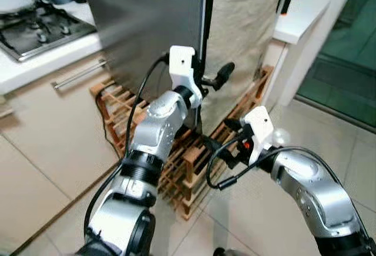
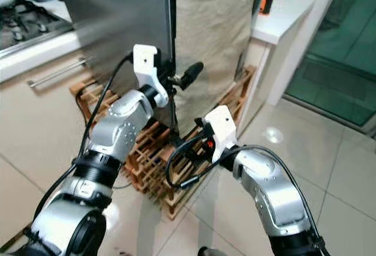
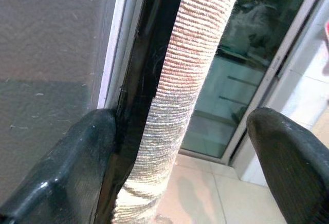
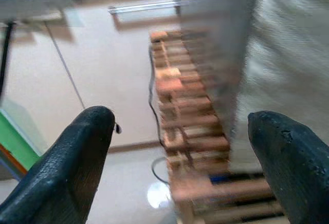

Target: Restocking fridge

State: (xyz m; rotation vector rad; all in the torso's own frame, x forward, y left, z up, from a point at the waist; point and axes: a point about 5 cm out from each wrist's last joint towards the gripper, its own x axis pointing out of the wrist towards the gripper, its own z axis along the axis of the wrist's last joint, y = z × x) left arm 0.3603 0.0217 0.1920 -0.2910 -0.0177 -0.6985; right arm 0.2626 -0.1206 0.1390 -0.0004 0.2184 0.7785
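The grey steel fridge (image 1: 147, 27) stands on a wooden pallet (image 1: 182, 168), cloth-draped (image 1: 247, 39) on one side.

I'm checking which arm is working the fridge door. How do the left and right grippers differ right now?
The left gripper is raised at the fridge door edge, one finger against its dark side; the right gripper sits lower, near the wooden pallet, touching nothing. The left straddles the cloth-covered edge; the right has only floor and pallet between its fingers. Both are open and empty.
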